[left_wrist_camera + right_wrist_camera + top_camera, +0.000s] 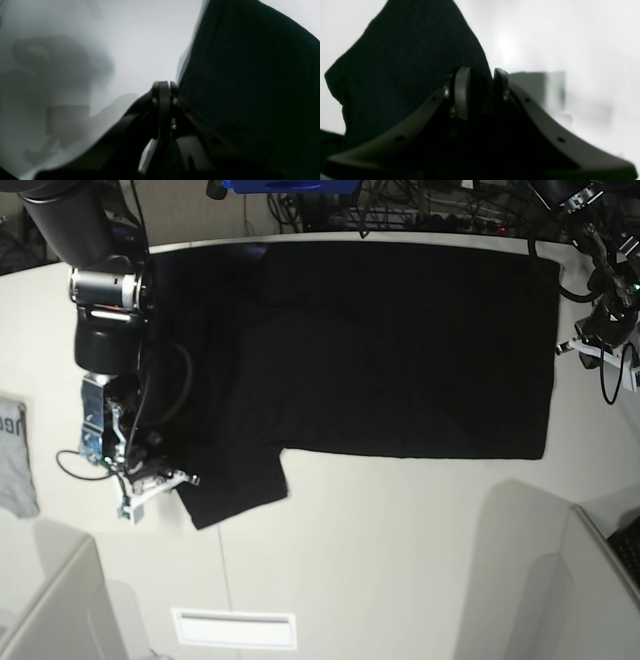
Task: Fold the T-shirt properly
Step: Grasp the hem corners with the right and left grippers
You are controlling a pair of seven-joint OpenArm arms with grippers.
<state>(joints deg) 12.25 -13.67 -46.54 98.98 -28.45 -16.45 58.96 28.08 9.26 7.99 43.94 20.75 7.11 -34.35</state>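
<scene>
Now, your T-shirt point(400, 345) lies spread flat and plain side up across the far half of the bench point(400, 560), its long axis running along the far edge, with one sleeve sticking out toward the near edge at the end where your right arm stands. That sleeve is what the coming move turns on. Your right pincer point(160, 480) sits right at its outer edge; in the right wrist view dark cloth fills the narrow gap between the jaws, and they are closing on the sleeve hem but have not nipped it yet. Your left pincer point(163, 86) is fully closed with the jaws pressed together and the shirt's edge just beside it, and nothing shows between them. The right arm is plainly the nearer one for folding that sleeve inward over the body.
</scene>
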